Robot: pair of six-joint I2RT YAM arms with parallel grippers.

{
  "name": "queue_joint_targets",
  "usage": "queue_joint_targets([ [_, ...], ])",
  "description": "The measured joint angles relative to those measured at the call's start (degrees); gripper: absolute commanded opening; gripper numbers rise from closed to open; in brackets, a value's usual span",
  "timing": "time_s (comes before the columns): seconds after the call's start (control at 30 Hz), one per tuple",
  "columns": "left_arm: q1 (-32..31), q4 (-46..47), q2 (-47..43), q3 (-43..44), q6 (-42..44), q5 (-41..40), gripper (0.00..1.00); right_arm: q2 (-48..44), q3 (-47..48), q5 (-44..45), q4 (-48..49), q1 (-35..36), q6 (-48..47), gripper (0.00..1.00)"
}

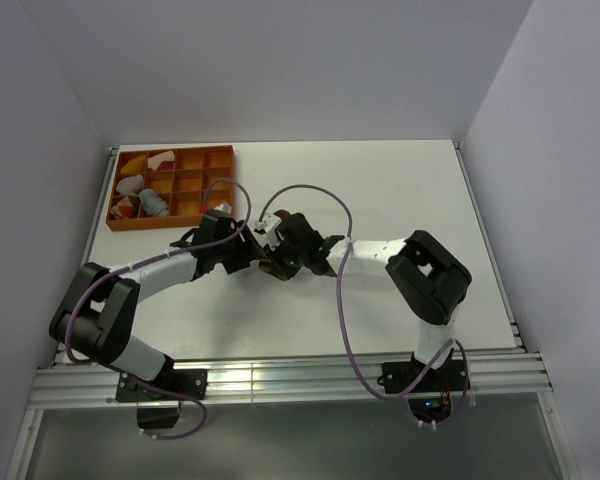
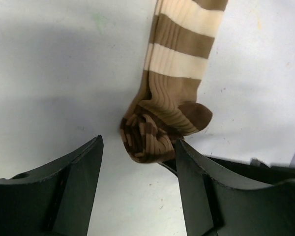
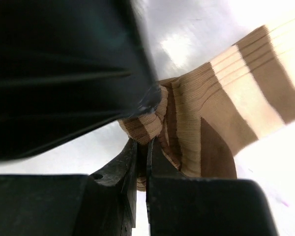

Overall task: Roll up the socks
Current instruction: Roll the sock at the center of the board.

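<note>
A brown sock with cream stripes lies on the white table, its lower end rolled into a small bundle. My left gripper stands open around that bundle, with one finger well clear of it and the other finger close beside it. My right gripper is shut on a fold of the sock at the rolled end. In the top view both grippers meet over the sock at the middle of the table. The plain grey sock cannot be made out for certain.
An orange compartment tray sits at the back left and holds yellow and white cloth pieces and a grey bundle. Purple cables loop over both arms. The left finger fills the upper left of the right wrist view.
</note>
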Motion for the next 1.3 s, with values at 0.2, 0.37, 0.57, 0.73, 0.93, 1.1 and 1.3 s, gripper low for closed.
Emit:
queue_joint_targets([
  [0.2, 0.59, 4.42, -4.52, -5.57, -1.70, 0.07, 0.64, 4.92, 7.21, -14.82, -6.82, -4.79, 4.70, 0.00],
  [0.37, 0.68, 8.48, -4.87, -9.05, -2.71, 1.09, 0.62, 9.46, 11.74, -25.86, -10.32, -8.59, 8.50, 0.00],
  [0.57, 0.68, 11.72, -4.85, -12.09, -3.80, 2.82, 0.60, 13.42, 14.97, -34.86, -13.03, -11.39, 11.19, 0.00],
  [0.73, 0.68, 14.05, -4.52, -12.63, -4.39, 3.06, 0.59, 16.15, 17.86, -39.89, -16.26, -12.28, 11.65, 0.00],
  [0.93, 0.68, 16.81, -4.04, -14.29, -5.88, 3.02, 0.54, 18.25, 20.72, -42.16, -19.98, -12.44, 11.34, 0.00],
  [1.1, 0.68, 18.60, -3.85, -15.72, -7.30, 3.02, 0.43, 18.32, 20.98, -42.23, -20.96, -12.35, 11.41, 0.00],
  [1.3, 0.70, 19.98, -3.82, -16.11, -8.17, 2.95, 0.14, 17.88, 20.83, -41.48, -21.00, -12.35, 11.43, 0.12],
])
